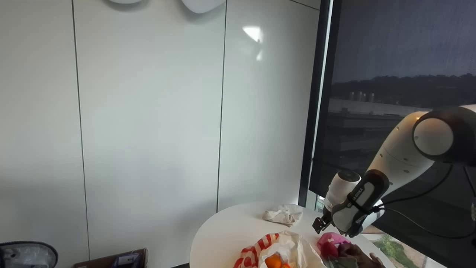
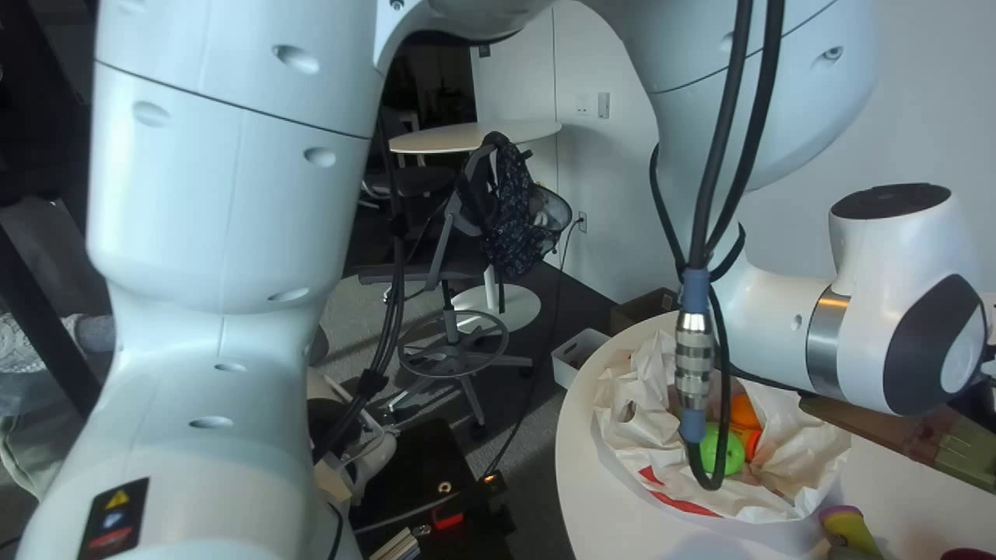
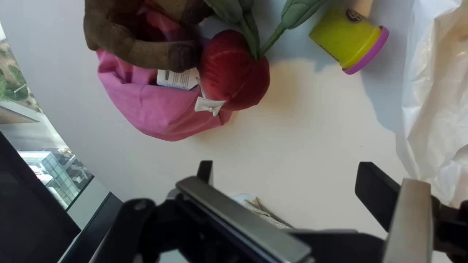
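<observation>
My gripper (image 3: 285, 173) is open and empty above the white table, its fingers wide apart in the wrist view. It also shows in an exterior view (image 1: 322, 225), just above and beside a pink cloth thing (image 1: 332, 237). In the wrist view the pink thing (image 3: 161, 109) lies under a brown hand-like thing (image 3: 146, 51) and a red round stuffed thing (image 3: 234, 73) with green leaves (image 3: 252, 33) and a white tag. A yellow tub (image 3: 345, 34) with a purple lid lies on its side nearby. An off-white cloth (image 3: 256, 206) is partly hidden behind the gripper.
A white plastic bag (image 3: 435, 98) with red stripes stands open on the round table (image 1: 219, 227). It holds orange balls (image 1: 273, 261) and a green ball (image 2: 724, 451). The crumpled cloth (image 1: 283, 214) lies near the far edge. A window and dark blind (image 1: 390, 74) stand beside the table.
</observation>
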You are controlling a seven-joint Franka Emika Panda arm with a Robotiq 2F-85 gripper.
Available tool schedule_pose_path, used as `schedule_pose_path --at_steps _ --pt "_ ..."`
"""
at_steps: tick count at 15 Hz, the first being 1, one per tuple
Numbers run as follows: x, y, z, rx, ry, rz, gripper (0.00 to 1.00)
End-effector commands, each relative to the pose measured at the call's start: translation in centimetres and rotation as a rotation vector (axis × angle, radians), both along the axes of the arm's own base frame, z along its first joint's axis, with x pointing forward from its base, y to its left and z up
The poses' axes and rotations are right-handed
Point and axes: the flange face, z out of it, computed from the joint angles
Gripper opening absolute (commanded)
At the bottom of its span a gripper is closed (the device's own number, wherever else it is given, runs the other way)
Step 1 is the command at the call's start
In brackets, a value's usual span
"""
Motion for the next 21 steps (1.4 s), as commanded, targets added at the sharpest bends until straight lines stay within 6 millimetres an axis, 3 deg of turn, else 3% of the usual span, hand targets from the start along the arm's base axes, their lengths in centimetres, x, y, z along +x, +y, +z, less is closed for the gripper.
schedule_pose_path --at_steps 1,6,13,19,20,21 --pt "3.5 -1.7 -1.3 0.034 -0.021 -0.105 1.0" --pt "6.3 -4.1 -5.6 0.088 0.059 -0.252 1.0" --pt "7.3 -8.3 -10.5 0.112 0.183 -0.4 1.0" --pt "7.2 -8.9 -12.2 0.118 0.249 -0.414 0.97" --pt "7.2 -8.8 -12.2 0.122 0.252 -0.411 0.74" --pt "7.2 -8.8 -12.2 0.125 0.26 -0.409 0.72"
